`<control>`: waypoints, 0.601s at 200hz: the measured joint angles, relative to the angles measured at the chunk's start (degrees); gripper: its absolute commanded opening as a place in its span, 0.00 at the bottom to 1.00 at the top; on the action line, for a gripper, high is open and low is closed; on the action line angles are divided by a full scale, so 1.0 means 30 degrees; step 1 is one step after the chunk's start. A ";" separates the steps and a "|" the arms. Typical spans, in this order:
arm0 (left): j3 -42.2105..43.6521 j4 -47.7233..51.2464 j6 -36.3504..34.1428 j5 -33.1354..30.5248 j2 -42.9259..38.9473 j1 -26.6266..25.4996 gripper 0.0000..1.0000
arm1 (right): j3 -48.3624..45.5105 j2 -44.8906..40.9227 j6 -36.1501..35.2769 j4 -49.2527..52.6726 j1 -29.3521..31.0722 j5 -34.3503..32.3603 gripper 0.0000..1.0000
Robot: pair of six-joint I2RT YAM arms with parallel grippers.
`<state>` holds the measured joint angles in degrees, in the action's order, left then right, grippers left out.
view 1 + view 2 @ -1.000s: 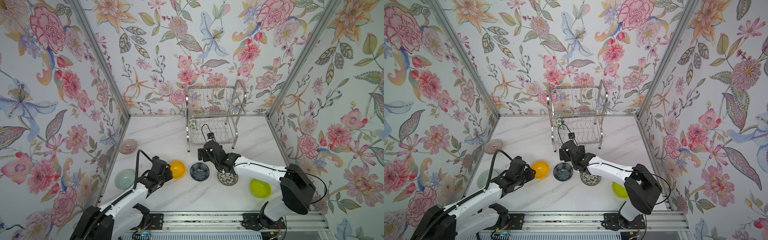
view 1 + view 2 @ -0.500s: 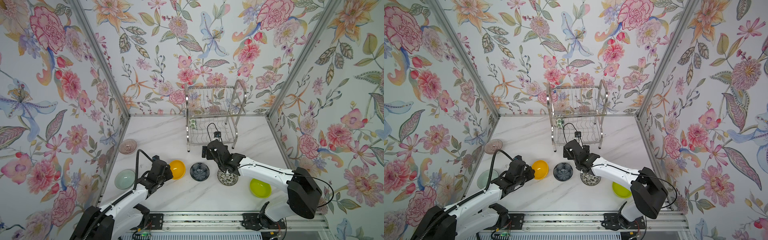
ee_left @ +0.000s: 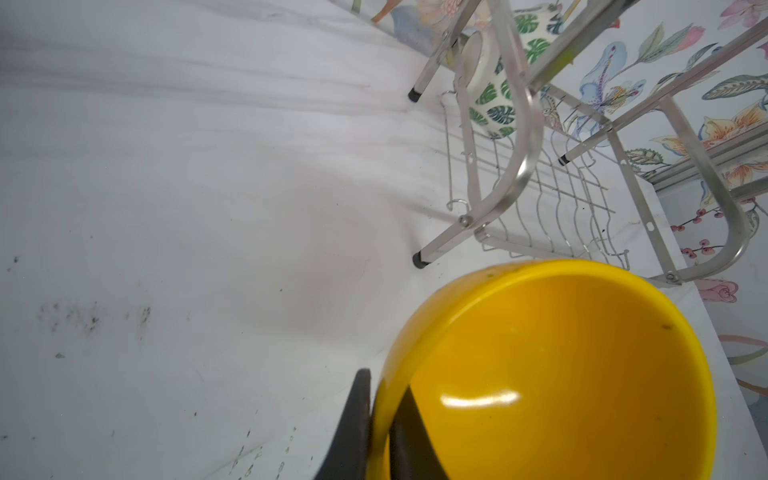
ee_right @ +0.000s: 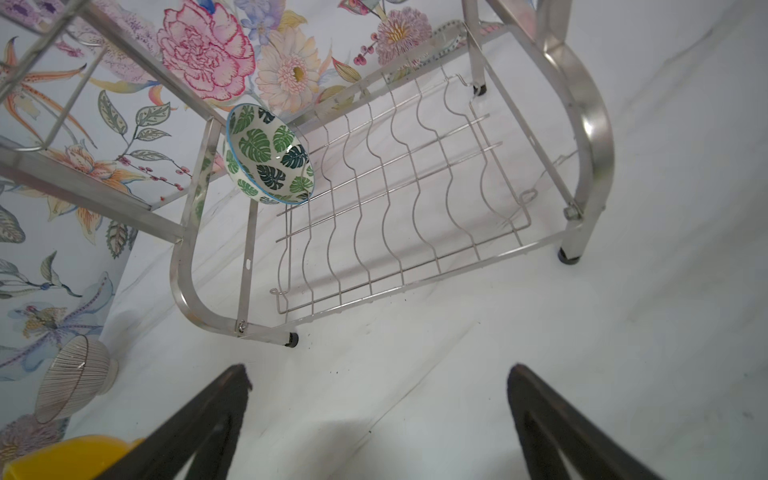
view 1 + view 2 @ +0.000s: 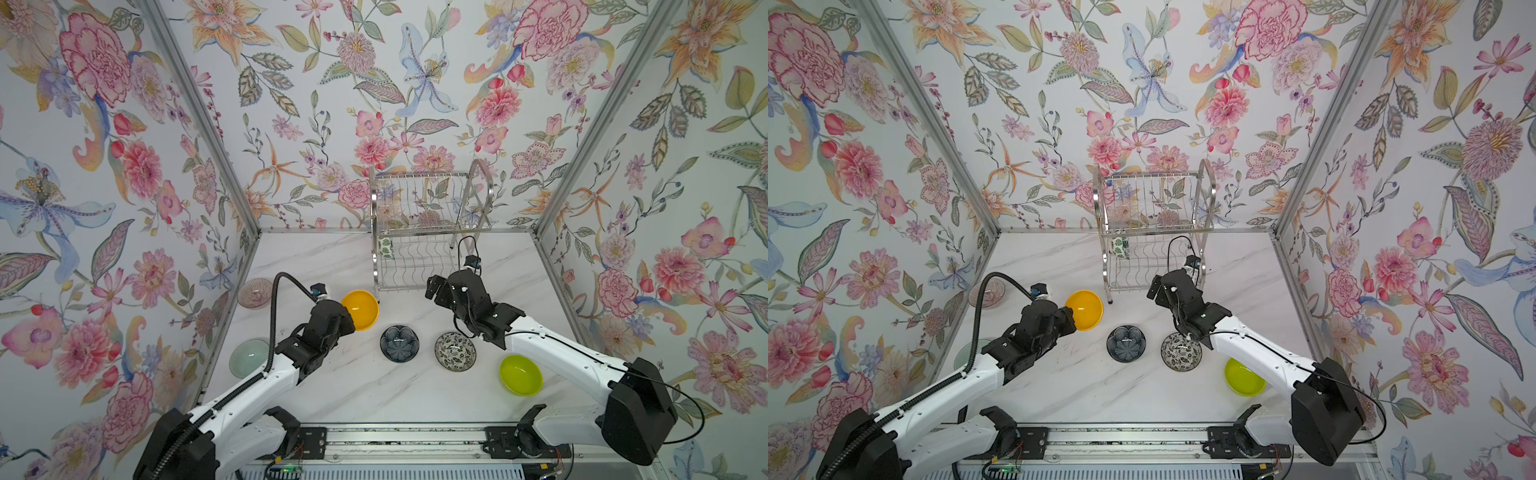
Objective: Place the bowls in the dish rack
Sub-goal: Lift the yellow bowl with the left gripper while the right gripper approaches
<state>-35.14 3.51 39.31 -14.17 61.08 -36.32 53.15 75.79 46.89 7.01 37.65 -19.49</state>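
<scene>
Seven bowls are in sight. Your left gripper point(image 3: 382, 432) is clamped on the rim of the orange-yellow bowl point(image 5: 362, 309), one jaw inside and one outside. It holds the bowl tilted, just in front of the front left foot of the dish rack point(image 4: 598, 137). Your right gripper point(image 4: 378, 374) hangs empty near the rack's front right corner, jaws wide apart. The rack stands at the back edge of the bench point(image 5: 353, 395). The green-leaf bowl point(image 4: 270, 153) sits on edge at the left end of its lower shelf. The pink ribbed bowl point(image 5: 255, 293) and pale green bowl point(image 5: 249, 357) lie along the left edge. The dark blue bowl point(image 5: 399, 343) and floral bowl point(image 5: 455, 351) sit side by side mid-bench, and the lime green bowl point(image 5: 521, 375) lies toward the front right corner.
</scene>
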 measured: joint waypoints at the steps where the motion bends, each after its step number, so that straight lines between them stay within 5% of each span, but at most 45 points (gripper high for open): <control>1: -0.0058 -0.0022 -0.0051 -0.0087 0.0044 -0.0080 0.00 | 0.0000 -0.0015 0.0044 0.0022 -0.0051 0.0044 0.99; 70: -0.3504 -0.5100 -0.4976 -0.8531 0.5530 -0.5384 0.00 | 0.0000 -0.2783 0.3898 0.1443 -0.2965 0.3351 0.99; 120: -0.5231 -1.0783 -0.9901 -1.1519 0.9916 -0.7220 0.00 | -0.0189 -0.5246 0.8371 0.0976 -0.4779 0.5646 0.99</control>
<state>-50.83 -28.84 9.61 -48.73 90.83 -57.98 52.58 60.05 72.01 9.93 23.31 -2.55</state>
